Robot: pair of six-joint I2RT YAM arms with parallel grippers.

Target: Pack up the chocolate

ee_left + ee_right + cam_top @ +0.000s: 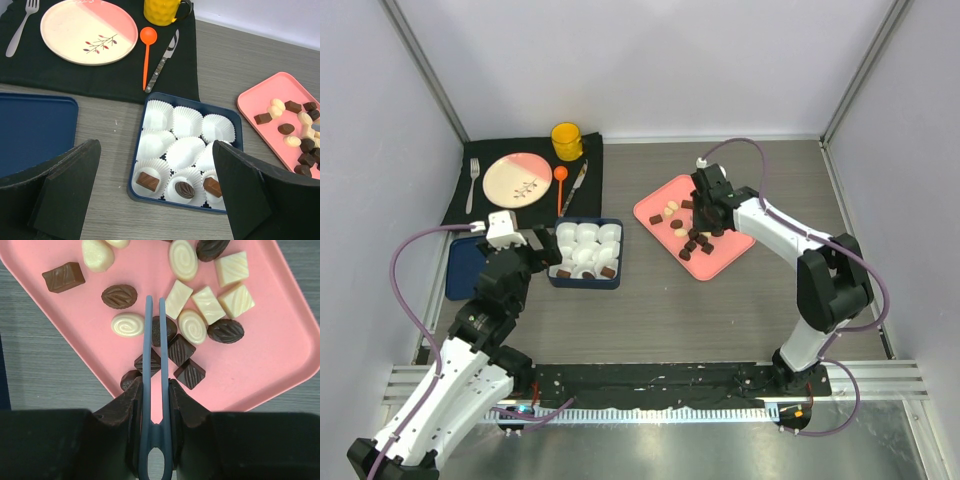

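Note:
Several dark and cream pieces of chocolate [192,326] lie on a pink tray [260,350] right of centre [720,255]. My right gripper [155,385] hovers over it [705,215], shut on slim blue tongs [149,340]. The tong arms are squeezed close together, and a dark oval piece [169,330] lies at them. A blue box [137,145] of white paper cups [186,150] holds three chocolates in its near row [148,181] [184,189] [212,187]. My left gripper [157,200] stands wide open high up beside the box's left edge, holding nothing.
At the back left a black mat [535,205] carries a pink and cream plate [517,179], a fork [473,183], an orange spoon [560,185], a knife [574,187] and a yellow mug [567,140]. A flat dark blue lid [30,130] lies left of the box.

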